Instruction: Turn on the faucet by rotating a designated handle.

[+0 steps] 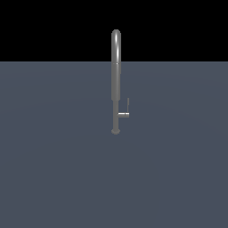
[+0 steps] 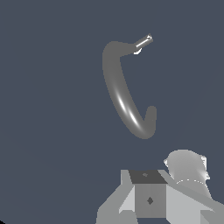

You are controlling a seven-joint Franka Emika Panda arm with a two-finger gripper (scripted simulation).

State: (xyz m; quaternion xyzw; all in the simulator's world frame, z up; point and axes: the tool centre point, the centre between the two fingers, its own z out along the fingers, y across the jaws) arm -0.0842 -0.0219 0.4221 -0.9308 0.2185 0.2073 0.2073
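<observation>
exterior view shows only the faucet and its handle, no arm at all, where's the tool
observer: In the wrist view the tool is above the faucet, with the camera looking down on its arched spout.
operator: is it touching the spout
observer: No. Bare grey surface shows between the tool and the spout's arch.
operator: handle blocked from up there
observer: No. The handle juts out in plain sight at the end of the arch farthest from the tool, and nothing covers it.
</observation>
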